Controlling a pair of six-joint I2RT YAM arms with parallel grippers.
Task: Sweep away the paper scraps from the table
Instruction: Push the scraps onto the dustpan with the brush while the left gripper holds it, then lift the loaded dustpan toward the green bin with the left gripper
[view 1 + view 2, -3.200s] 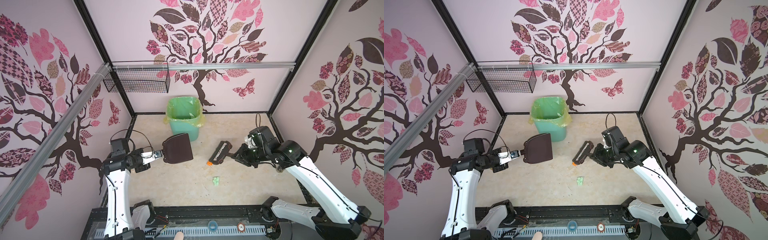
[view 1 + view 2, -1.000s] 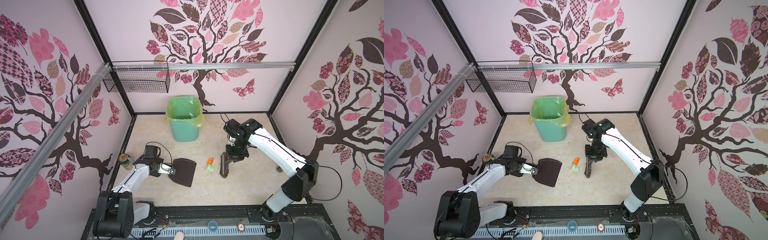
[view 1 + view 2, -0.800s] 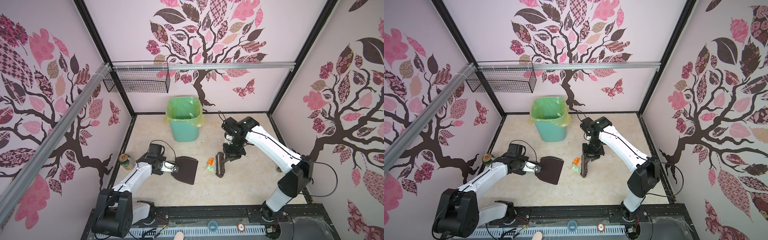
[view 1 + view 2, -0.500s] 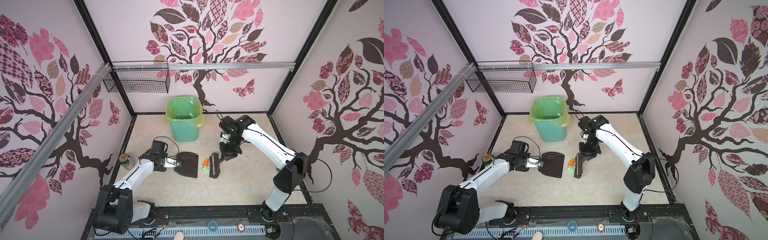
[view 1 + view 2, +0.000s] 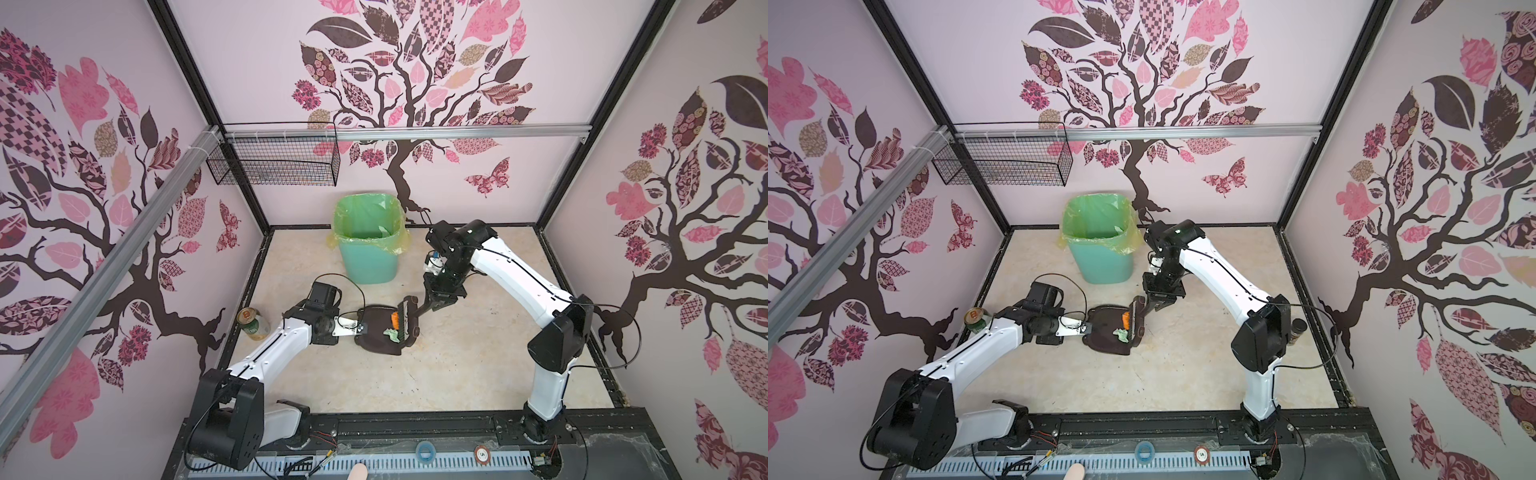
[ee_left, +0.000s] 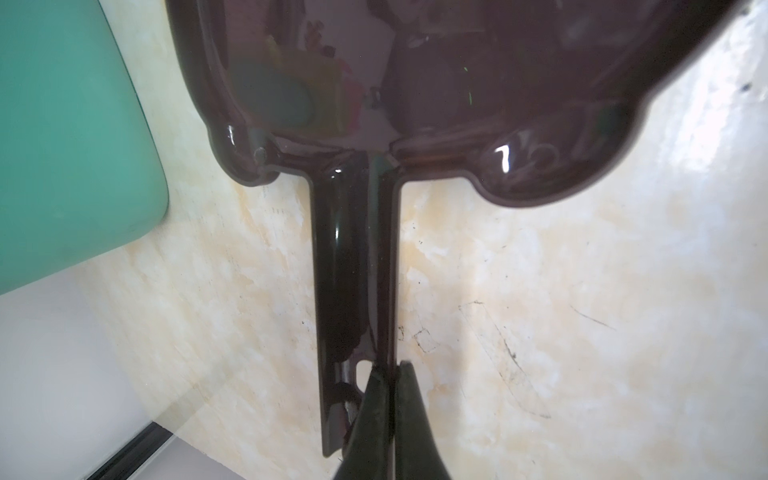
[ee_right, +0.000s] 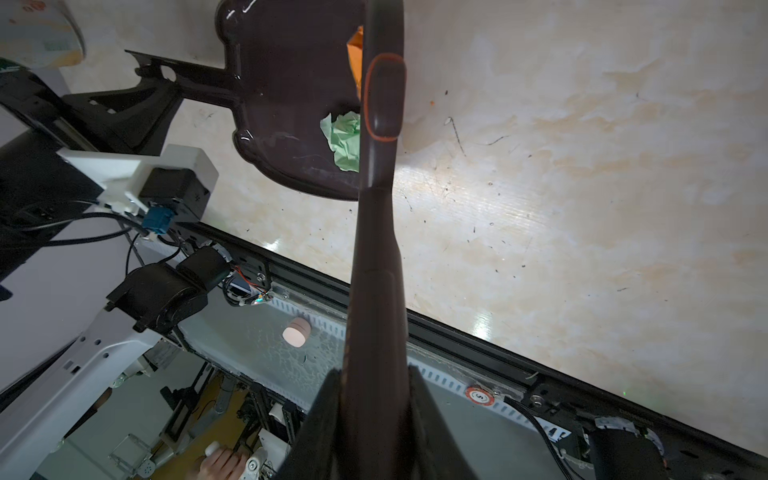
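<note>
l gripper point(image 6: 390, 376) clenched on the tail end of the dustpan point(image 5: 374, 343) handle. r gripper point(image 7: 374, 399) clamped round the brush point(image 5: 409, 320) handle, bristle head lying across the pan's open lip.

paper scraps point(image 7: 343, 137): i see two, both on the pan just inside the bristles: orange wad point(image 5: 395, 319) and mint wad point(image 5: 390, 334), touching the brush or v. near it. no other wads visible on the table point(image 5: 457, 374) in both top views. one tiny orange fleck beside the brush in r wrist view, too small to call.

step in hand, my read: the sweep-in looks nearly done. to do it well: keep pan lip flat on the table w/ no gap, push brush a bit deeper toward the handle so wads sit at the back wall, not at the lip. then lift the brush straight up, no flick. tip pan back before raising it, since the l grip is far out on the handle and the pan could sag or twist.

containers: dustpan holds the two wads, nothing else seen. bin point(image 5: 368, 266) stands upright near the back wall, just beyond the pan, yellow-green liner point(image 5: 397, 245) folded over its rim. there's a pale patch inside, can't tell if scrap or liner fold. wire basket point(image 5: 274, 166) on the wall: contents not readable.
</note>
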